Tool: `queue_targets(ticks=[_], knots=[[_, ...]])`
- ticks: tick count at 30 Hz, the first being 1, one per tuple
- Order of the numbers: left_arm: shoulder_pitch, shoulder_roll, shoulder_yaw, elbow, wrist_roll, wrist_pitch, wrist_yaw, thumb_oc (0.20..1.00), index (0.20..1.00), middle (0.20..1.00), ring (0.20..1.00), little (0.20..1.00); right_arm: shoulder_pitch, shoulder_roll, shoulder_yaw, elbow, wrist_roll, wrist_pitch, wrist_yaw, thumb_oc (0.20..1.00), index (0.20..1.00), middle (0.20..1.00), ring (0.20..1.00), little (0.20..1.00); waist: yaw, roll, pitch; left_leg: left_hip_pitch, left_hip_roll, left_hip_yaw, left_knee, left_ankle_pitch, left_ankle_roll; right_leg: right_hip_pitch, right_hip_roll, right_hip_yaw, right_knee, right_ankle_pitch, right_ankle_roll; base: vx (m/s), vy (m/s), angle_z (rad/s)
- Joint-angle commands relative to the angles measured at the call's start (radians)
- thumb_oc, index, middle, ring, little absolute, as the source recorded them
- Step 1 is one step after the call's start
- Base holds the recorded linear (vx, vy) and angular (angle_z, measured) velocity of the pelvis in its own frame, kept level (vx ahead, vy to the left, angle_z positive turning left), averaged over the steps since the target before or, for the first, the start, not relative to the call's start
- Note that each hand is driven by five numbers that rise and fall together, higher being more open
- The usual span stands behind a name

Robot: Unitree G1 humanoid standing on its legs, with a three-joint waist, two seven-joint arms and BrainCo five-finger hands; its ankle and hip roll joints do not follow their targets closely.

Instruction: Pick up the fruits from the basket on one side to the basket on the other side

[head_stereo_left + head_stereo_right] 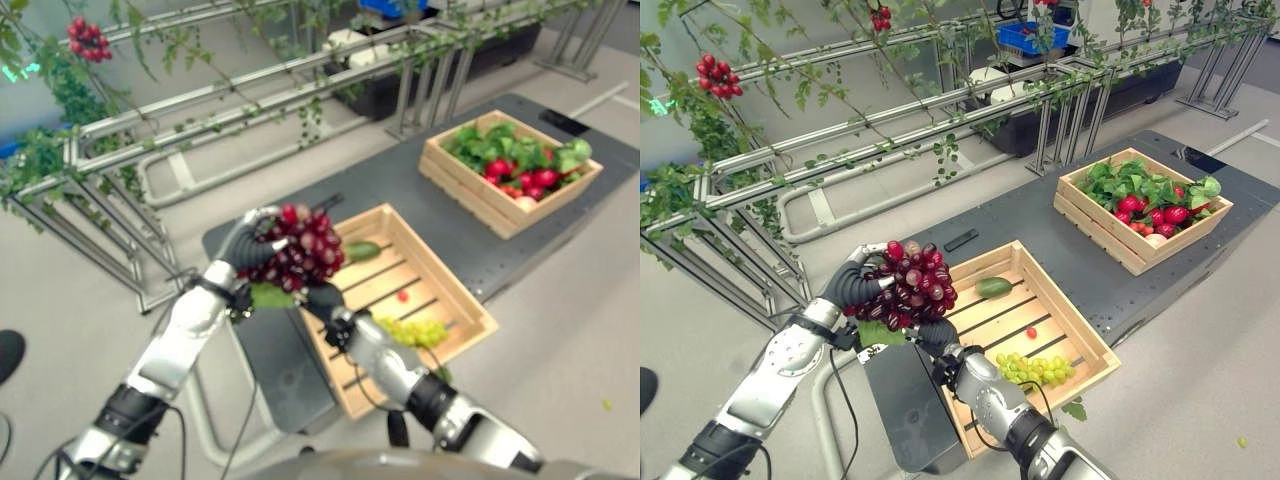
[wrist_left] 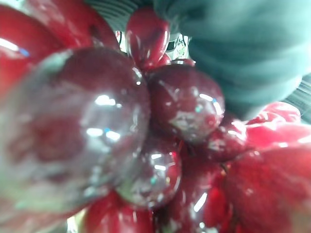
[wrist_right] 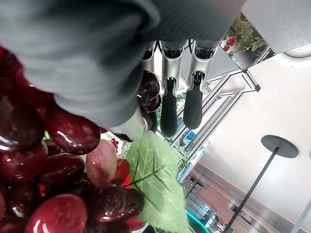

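A bunch of dark red grapes (image 1: 305,250) with a green leaf (image 3: 155,165) is held in the air over the left rim of the near wooden crate (image 1: 470,300). My left hand (image 1: 243,248) grips the bunch from the left, fingers curled over its top. Just under the bunch sits my right hand (image 1: 322,300), and its fingers (image 3: 193,104) point straight out past the grapes. Inside the near crate lie green grapes (image 1: 415,330), a green oval fruit (image 1: 362,250) and a small red fruit (image 1: 402,296). The far crate (image 1: 470,190) holds leafy greens and red fruits.
Both crates stand on a dark grey platform (image 1: 400,180). Behind it runs a metal rail frame (image 1: 200,110) hung with vines and a red berry cluster (image 1: 88,38). Pale floor lies to the right and front.
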Motion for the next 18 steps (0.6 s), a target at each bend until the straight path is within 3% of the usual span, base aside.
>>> queue_targets(ticks=[1,14,15,16,17,18], knots=[[-0.055,0.014,0.056,-0.082,-0.052,-0.062,0.023,0.200,0.200,0.200,0.200,0.200,-0.085,0.076,-0.048,-0.011,-0.015,-0.054,0.016,0.200,0.200,0.200,0.200,0.200,0.006,0.001,-0.012,-0.060,-0.055,-0.031,0.038,-0.106,0.021,0.099,-0.017,-0.034,0.013,-0.191,0.034,0.00,0.000,0.00],[-0.024,0.015,0.087,-0.084,-0.070,-0.066,0.034,0.200,0.200,0.200,0.200,0.200,-0.085,0.060,-0.062,-0.022,-0.052,-0.064,0.011,0.200,0.200,0.200,0.200,0.200,0.007,-0.004,-0.008,-0.062,-0.054,-0.032,0.040,-0.106,0.021,0.097,-0.016,-0.032,0.014,-0.191,0.034,0.00,0.000,0.00],[-0.021,0.013,0.090,-0.083,-0.073,-0.066,0.037,0.360,0.360,0.360,0.360,0.360,-0.084,0.060,-0.062,-0.019,-0.052,-0.064,0.010,0.200,0.200,0.200,0.200,0.200,0.007,-0.004,-0.008,-0.062,-0.054,-0.032,0.040,-0.106,0.022,0.096,-0.016,-0.032,0.014,-0.190,0.034,0.00,0.000,0.00],[-0.019,0.010,0.093,-0.082,-0.078,-0.066,0.039,0.467,0.467,0.467,0.467,0.467,-0.083,0.059,-0.065,-0.018,-0.054,-0.064,0.009,0.200,0.200,0.200,0.200,0.200,0.007,-0.004,-0.008,-0.062,-0.054,-0.031,0.040,-0.106,0.021,0.096,-0.017,-0.033,0.014,-0.190,0.034,0.00,0.000,0.00],[-0.019,0.008,0.092,-0.080,-0.081,-0.067,0.041,1.000,1.000,1.000,1.000,1.000,-0.083,0.060,-0.065,-0.016,-0.056,-0.064,0.008,0.200,0.200,0.200,0.200,0.200,0.007,-0.005,-0.008,-0.062,-0.054,-0.031,0.041,-0.106,0.021,0.096,-0.016,-0.034,0.014,-0.190,0.033,0.00,0.000,0.00],[-0.017,0.005,0.094,-0.079,-0.087,-0.068,0.041,1.000,1.000,1.000,1.000,1.000,-0.083,0.059,-0.066,-0.013,-0.059,-0.065,0.007,0.200,0.200,0.200,0.200,0.200,0.007,-0.005,-0.007,-0.062,-0.054,-0.032,0.041,-0.106,0.021,0.096,-0.016,-0.034,0.014,-0.191,0.033,0.00,0.000,0.00]])
